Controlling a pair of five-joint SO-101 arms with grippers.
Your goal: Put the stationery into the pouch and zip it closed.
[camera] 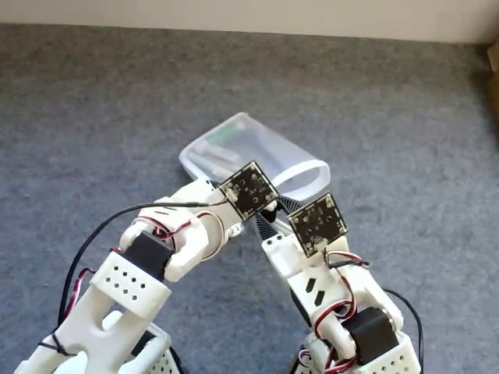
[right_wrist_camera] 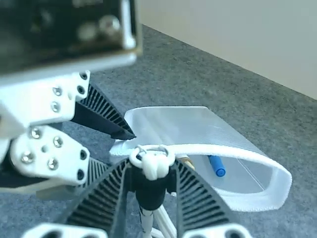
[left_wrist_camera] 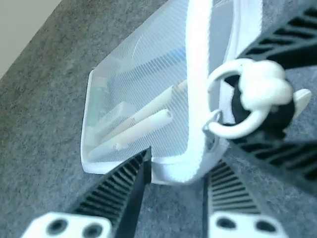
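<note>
1. A translucent white mesh pouch (camera: pixel 257 152) with a white zipper band lay on its side on the grey carpet-like table covering (camera: pixel 93 117), near the middle of the high view and just beyond both arms.
2. Its mouth stood open, and the white zipper band (right_wrist_camera: pixel 267 173) formed a wide loop at the end nearer the arms.
3. Inside the pouch lay the stationery: several white pens (left_wrist_camera: pixel 143 124) side by side, and a blue pen (right_wrist_camera: pixel 216 166) near the open mouth.
4. The left gripper (left_wrist_camera: pixel 181 161) sat at the corner of the pouch's mouth. Its black ribbed fingers (left_wrist_camera: pixel 124 193) were closing on the white band from both sides, not yet pinching the pouch.
5. The right gripper (right_wrist_camera: pixel 151 171) sat just beside the left one at the same corner. Its black ribbed fingers (right_wrist_camera: pixel 193 198) were clamped on the white ring-and-cord zipper pull (right_wrist_camera: pixel 151 161).
6. The zipper pull lay at the end of the band near the left gripper, so the two grippers were almost touching.
7. In the high view, two black square circuit boards (camera: pixel 248 189) on the wrists partly covered both grippers.
8. A pale wall (camera: pixel 234 12) ran along the far edge of the table.
</note>
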